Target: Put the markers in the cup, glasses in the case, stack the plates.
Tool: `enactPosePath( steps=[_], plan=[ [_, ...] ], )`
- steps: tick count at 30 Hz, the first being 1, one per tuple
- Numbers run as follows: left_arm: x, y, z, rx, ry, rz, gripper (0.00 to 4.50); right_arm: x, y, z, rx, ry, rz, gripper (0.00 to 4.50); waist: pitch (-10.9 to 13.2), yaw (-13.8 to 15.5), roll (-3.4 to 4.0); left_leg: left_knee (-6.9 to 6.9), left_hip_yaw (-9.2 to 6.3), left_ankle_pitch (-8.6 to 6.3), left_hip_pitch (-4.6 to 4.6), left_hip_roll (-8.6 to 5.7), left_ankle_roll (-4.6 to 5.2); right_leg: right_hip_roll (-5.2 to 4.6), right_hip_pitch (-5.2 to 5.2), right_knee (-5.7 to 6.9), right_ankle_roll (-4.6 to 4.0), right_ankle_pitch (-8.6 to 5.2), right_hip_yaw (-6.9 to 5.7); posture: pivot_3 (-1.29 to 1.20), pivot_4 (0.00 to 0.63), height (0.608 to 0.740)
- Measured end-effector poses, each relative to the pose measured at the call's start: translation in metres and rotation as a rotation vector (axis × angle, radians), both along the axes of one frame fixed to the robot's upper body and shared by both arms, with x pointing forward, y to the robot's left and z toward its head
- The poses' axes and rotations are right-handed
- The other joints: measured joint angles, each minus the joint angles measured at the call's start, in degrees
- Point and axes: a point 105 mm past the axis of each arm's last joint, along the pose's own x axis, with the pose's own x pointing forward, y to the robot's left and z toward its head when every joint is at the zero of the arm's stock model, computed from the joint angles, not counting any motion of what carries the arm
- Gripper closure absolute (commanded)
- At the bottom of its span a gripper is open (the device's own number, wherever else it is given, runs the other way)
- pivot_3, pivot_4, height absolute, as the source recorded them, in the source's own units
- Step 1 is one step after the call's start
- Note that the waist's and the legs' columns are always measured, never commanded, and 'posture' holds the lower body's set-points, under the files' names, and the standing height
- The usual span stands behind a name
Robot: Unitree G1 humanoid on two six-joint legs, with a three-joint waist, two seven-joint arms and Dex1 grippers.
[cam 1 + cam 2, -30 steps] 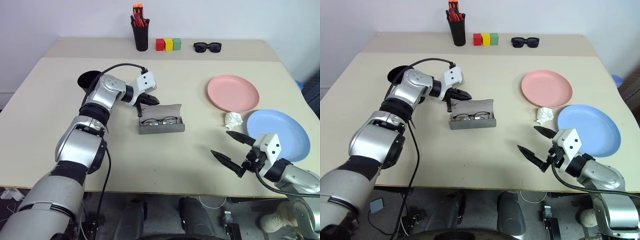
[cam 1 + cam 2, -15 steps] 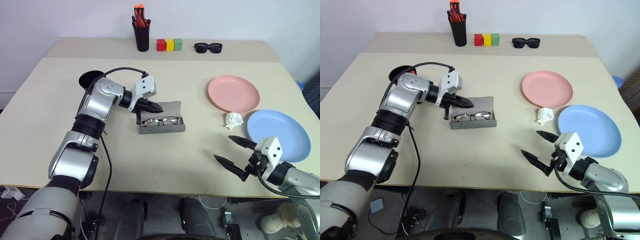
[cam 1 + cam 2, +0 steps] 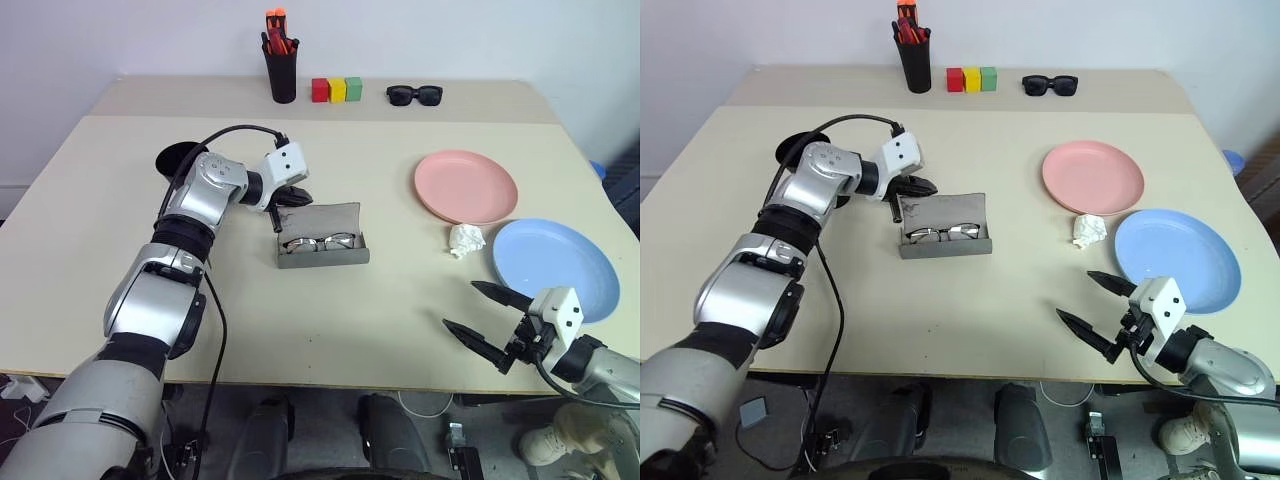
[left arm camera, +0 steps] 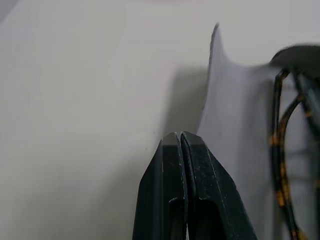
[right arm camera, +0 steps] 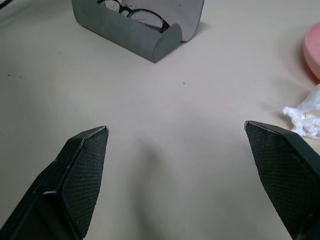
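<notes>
The grey case lies open in the middle of the table, with the wire-frame glasses inside it. My left gripper is shut and empty, its tips at the lid's back left corner; in the left wrist view the shut fingertips sit just beside the lid's edge. The black cup stands behind my left arm. The pink plate and the blue plate lie side by side at the right. My right gripper hovers open near the front edge. The markers are in the black holder at the back.
A crumpled white paper lies between the two plates. At the back stand a black pen holder with orange-red pens, three coloured blocks and black sunglasses.
My left gripper swung out over the case lid and has come back to the lid's left corner, still shut. My right gripper has drifted right and toward the front edge, still open.
</notes>
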Motion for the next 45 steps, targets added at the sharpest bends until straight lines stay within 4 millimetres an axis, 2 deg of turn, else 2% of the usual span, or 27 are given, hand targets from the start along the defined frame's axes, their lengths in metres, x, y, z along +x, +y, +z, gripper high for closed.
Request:
enactPosePath(
  steps=[4,9,12,18,23,26,32,35,40,45],
  plan=[
    [0.001,-0.002,-0.006,0.044,-0.008,-0.013,4.48,-0.001,0.000,-0.002,0.005,0.004,-0.009,0.00,0.00,0.01,0.00,0.01,0.00,0.00,0.00,-0.01,0.01,0.00,0.02,0.00,0.01,0.00,0.00,0.00,0.150,0.740],
    [-0.007,-0.009,-0.018,0.070,0.046,-0.078,4.48,0.000,0.000,0.001,0.006,-0.006,-0.024,0.00,0.00,-0.05,0.00,0.01,0.00,-0.01,0.00,-0.01,0.01,0.00,0.01,0.00,0.01,0.00,0.00,0.00,0.150,0.740],
    [-0.007,-0.009,-0.017,0.069,0.037,-0.087,4.48,0.001,0.005,0.006,0.005,-0.021,-0.025,0.00,0.00,-0.07,0.00,0.01,0.00,-0.01,0.00,-0.01,0.01,0.00,0.00,0.00,0.01,0.00,0.00,0.00,0.150,0.740],
    [0.007,0.000,0.004,0.077,-0.066,-0.002,4.48,0.005,0.011,0.008,0.012,-0.020,-0.024,0.00,0.00,-0.01,0.00,0.04,0.00,-0.01,-0.01,-0.01,0.02,0.00,0.01,0.01,0.03,0.01,0.00,0.00,0.150,0.740],
    [0.010,0.002,0.001,0.089,-0.076,0.017,4.48,0.007,0.013,0.010,0.016,-0.019,-0.023,0.00,0.00,0.00,-0.01,0.04,0.00,-0.01,-0.02,-0.01,0.02,0.00,0.01,0.00,0.03,0.02,0.00,0.00,0.150,0.740],
    [0.007,-0.003,-0.002,0.088,-0.058,-0.006,4.48,0.008,0.013,0.010,0.015,-0.020,-0.021,0.00,0.00,-0.01,0.00,0.04,0.00,-0.01,-0.02,-0.01,0.02,0.00,0.01,0.00,0.04,0.02,0.00,0.00,0.150,0.740],
    [-0.011,-0.017,-0.017,0.075,0.063,-0.139,4.48,0.007,0.013,0.009,0.015,-0.014,-0.017,0.00,0.00,-0.10,0.00,0.04,0.00,-0.01,-0.03,-0.02,0.02,0.00,0.00,0.01,0.03,0.02,0.00,0.00,0.150,0.740],
    [-0.026,-0.021,-0.014,0.070,0.134,-0.254,4.48,0.005,0.012,0.007,0.014,-0.004,-0.018,0.00,0.00,-0.17,0.01,0.04,0.00,-0.01,-0.03,-0.02,0.02,0.00,0.00,0.01,0.03,0.02,0.00,0.00,0.150,0.740],
    [-0.054,-0.009,-0.021,0.082,0.255,-0.389,4.48,0.003,0.009,0.006,0.010,-0.012,-0.020,0.00,-0.03,-0.43,0.05,0.03,0.01,-0.02,0.04,0.00,0.03,0.00,0.02,0.06,0.02,0.02,0.02,0.00,0.150,0.740],
    [-0.070,-0.002,-0.019,0.089,0.301,-0.421,4.48,0.005,0.009,0.007,0.011,-0.021,-0.019,0.00,-0.03,-0.07,0.05,0.10,0.00,-0.02,0.04,0.00,0.04,0.00,0.08,0.06,0.02,0.02,0.01,0.00,0.150,0.740]
  ],
)
